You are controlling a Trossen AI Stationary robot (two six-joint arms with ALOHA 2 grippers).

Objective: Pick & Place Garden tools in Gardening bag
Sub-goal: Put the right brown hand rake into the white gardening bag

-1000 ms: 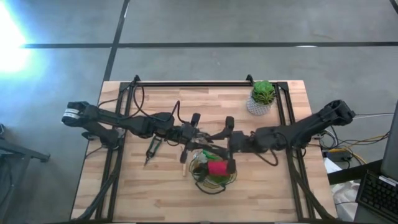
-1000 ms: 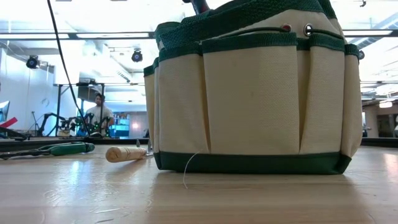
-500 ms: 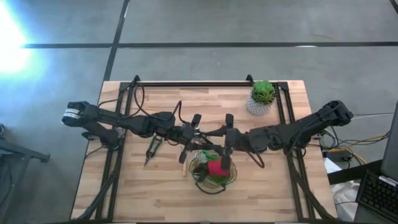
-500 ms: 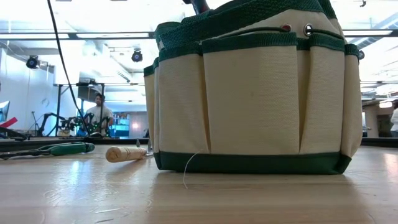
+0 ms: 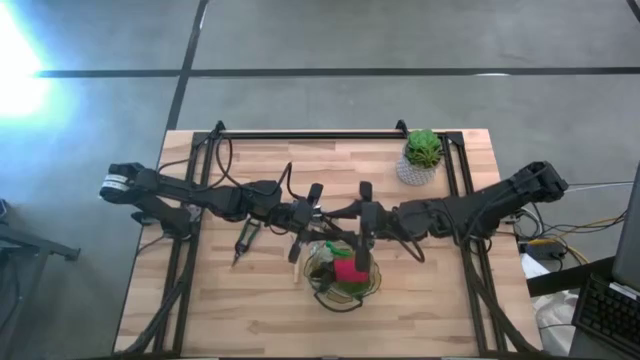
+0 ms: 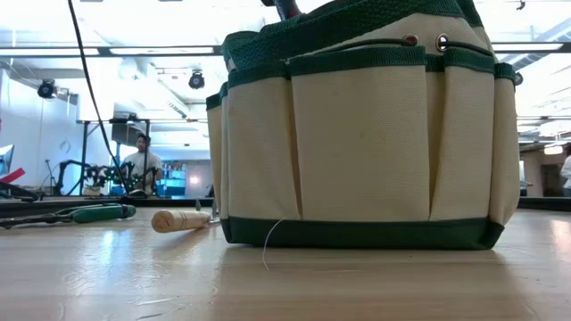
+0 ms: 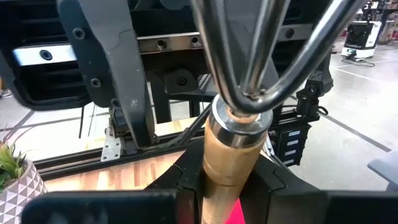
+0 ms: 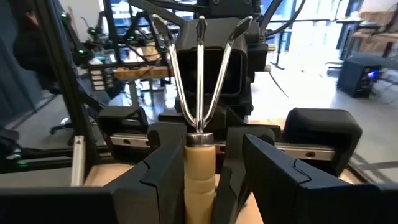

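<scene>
The gardening bag (image 5: 343,272), khaki with dark green trim, stands upright on its base near the table's middle and fills the low view (image 6: 366,134). A red item (image 5: 348,270) lies inside it. My left gripper (image 5: 322,222) is shut on a wooden-handled metal fork (image 7: 233,149), which stands upright with its tines up over the bag's far rim. My right gripper (image 5: 358,228) faces it from the right and is open. In the right wrist view its fingers (image 8: 155,180) stand on either side of the fork's handle (image 8: 200,165); I cannot tell whether they touch it. My left gripper pinches the fork's wooden handle (image 7: 231,177) between its two fingers, just below the metal collar. The fingers come level from the table's left and lie across the handle. The fork stands upright, tines up, lifted clear over the bag.
Green-handled pruners (image 5: 245,240) and a loose wooden-handled tool (image 5: 295,262) lie on the table left of the bag; both show in the low view (image 6: 89,212) (image 6: 178,220). A potted plant (image 5: 420,160) stands at the far right. A person (image 6: 138,165) is in the room behind.
My right gripper has barely moved and is still beside my left gripper and the fork it holds. The left gripper, the fork and the bag have stayed where they were.
</scene>
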